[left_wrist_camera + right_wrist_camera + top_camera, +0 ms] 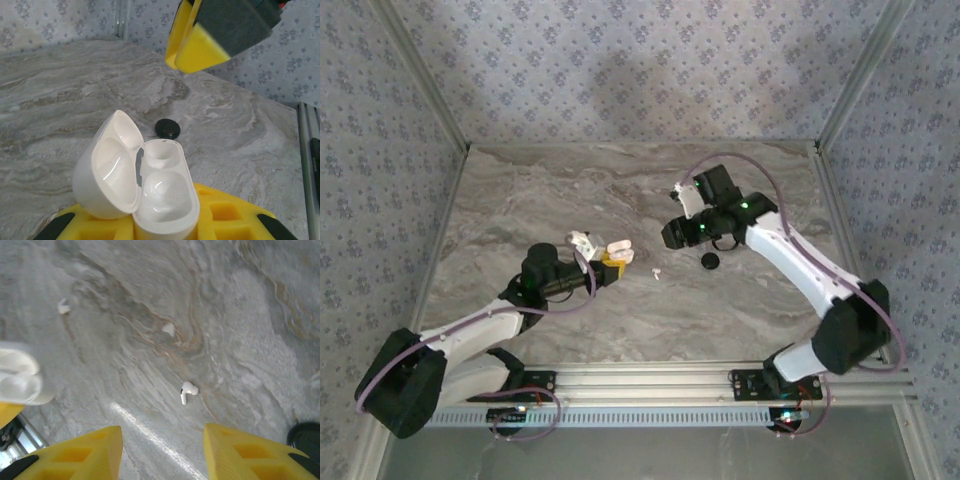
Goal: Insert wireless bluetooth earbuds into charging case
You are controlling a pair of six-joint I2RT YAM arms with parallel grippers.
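The charging case (162, 200) is a glossy white box with its lid (107, 170) swung open to the left. My left gripper (160, 227) is shut on its base, a yellow finger on each side. In the top view the case (617, 250) sits at the tip of the left gripper (605, 262). One white stemmed earbud (187, 391) lies on the marble ahead of my right gripper (162, 440), which hovers open and empty. From above, this earbud (656, 271) lies between the case and the right gripper (674, 236). The case's near well holds no earbud.
A flat black round disc (710, 261) lies on the marble right of the earbud, and it appears as the disc (167, 128) beyond the case. Two small white bits (169, 329) (63, 306) lie farther out. The right gripper's yellow finger (200, 45) hangs beyond the case. Metal rails edge the table.
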